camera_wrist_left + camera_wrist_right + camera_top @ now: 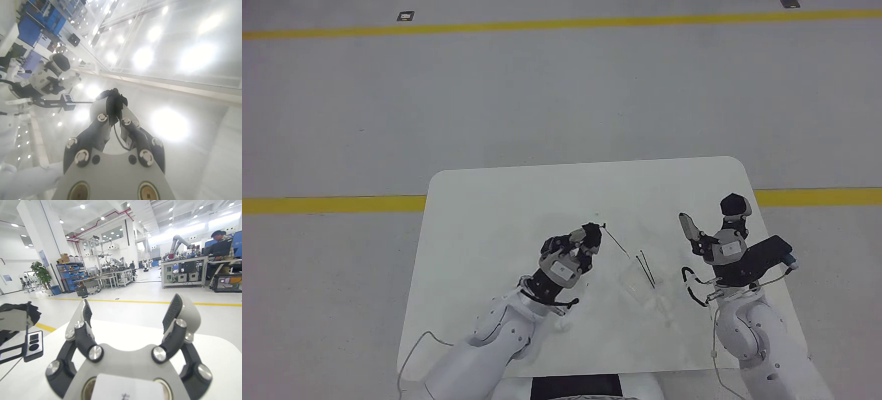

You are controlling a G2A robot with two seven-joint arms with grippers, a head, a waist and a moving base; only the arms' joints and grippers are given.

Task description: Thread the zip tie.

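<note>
Zip tie was clenched in our left pincer, the right pincer released; we judged its limp tail might miss.

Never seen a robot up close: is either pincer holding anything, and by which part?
Left pincer is shut on the thin zip tie, somewhere along its strap. Right pincer is open, empty.

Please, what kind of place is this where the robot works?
Most likely a robotics lab or workshop hall: a grey robot arm rises above a workbench, shelves hold blue bins, and yellow lines mark the polished floor.
</note>
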